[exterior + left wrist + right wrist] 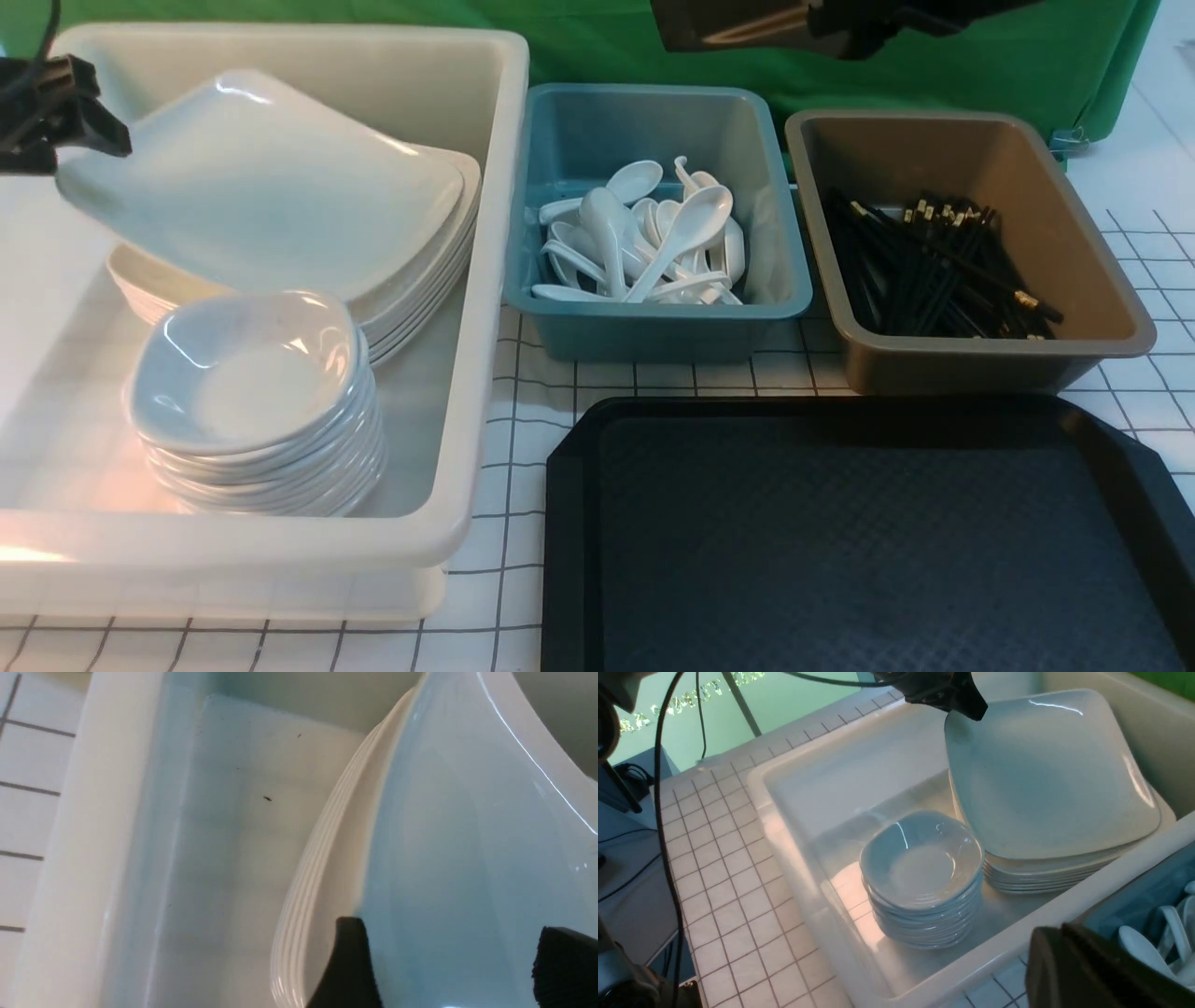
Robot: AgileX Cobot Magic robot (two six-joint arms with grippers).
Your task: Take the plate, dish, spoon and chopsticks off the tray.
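The black tray (868, 551) lies bare at the front right. A large white plate (261, 177) (1045, 774) leans tilted on a stack of like plates in the white tub (485, 280), its left corner raised. My left gripper (89, 131) (455, 952) is open at that raised corner, with the plate's surface (467, 835) showing between the spread jaws. A stack of small dishes (247, 373) (924, 868) stands in the tub's front. Several spoons (653, 243) fill the blue bin and black chopsticks (934, 266) the brown bin. My right gripper (747, 28) (1064, 952) hangs shut and empty above the bins.
The blue bin (560, 308) and the brown bin (1102, 317) stand side by side behind the tray. The white tub's tall walls enclose both stacks. A green cloth (597, 47) hangs behind the bins. White gridded tabletop (523, 467) shows between tub and tray.
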